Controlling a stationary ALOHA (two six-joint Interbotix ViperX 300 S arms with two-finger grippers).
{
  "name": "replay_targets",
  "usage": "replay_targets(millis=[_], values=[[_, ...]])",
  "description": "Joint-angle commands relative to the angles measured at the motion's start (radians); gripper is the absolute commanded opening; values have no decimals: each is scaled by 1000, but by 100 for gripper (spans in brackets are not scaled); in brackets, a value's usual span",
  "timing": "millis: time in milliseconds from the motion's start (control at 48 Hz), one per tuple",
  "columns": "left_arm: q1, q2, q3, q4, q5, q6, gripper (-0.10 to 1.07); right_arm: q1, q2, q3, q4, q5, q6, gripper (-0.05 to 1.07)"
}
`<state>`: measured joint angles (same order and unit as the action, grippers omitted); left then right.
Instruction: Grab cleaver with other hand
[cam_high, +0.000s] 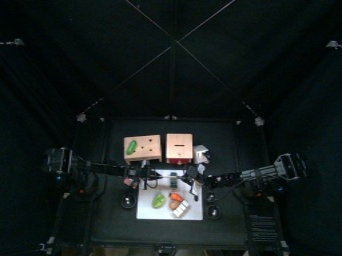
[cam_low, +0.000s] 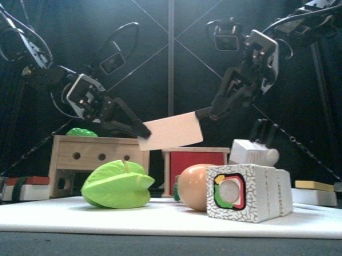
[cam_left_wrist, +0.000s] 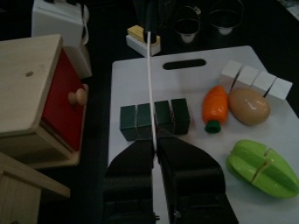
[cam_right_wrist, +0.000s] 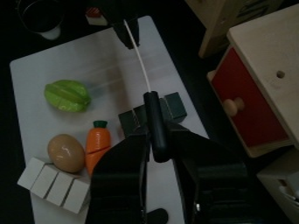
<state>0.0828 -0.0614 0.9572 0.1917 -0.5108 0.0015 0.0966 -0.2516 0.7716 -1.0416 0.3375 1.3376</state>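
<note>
Handover mid-air: the cleaver (cam_low: 171, 130) hangs above the white board (cam_left_wrist: 198, 131). The left gripper (cam_low: 134, 128) pinches the blade's end; the right gripper (cam_low: 218, 108) has its jaws around the handle, closing, grip not yet sure. Right should clamp the handle firmly before left lets go. Below sit a green fruit (cam_low: 118, 186), egg (cam_low: 195, 186), sushi (cam_low: 246, 192); wooden boxes (cam_high: 142, 148) behind. A dropped blade would hit them.

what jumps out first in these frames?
The cleaver held in the air between the two arms, above the white cutting board: the left gripper pinches the blade end and the right gripper is at the handle. Below it on the board lie toy foods: a green star fruit, a carrot, an egg and a sushi roll.
</note>
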Motion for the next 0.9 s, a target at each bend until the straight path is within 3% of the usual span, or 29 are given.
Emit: replay_targets(millis=[0,312,625,875], values=[[0,0,-18,14,0,0,36,-17,-14,-18,-8,3,3,53],[2,9,-44,81,-2,-2,36,-60,-12,21,-35,2,5,41],[17,37,-58,89,-2,0,36,-115,-9,38,-44,-23,3,40],[18,52,-64,89,-2,-2,36,-117,25,40,-40,-28,5,39]])
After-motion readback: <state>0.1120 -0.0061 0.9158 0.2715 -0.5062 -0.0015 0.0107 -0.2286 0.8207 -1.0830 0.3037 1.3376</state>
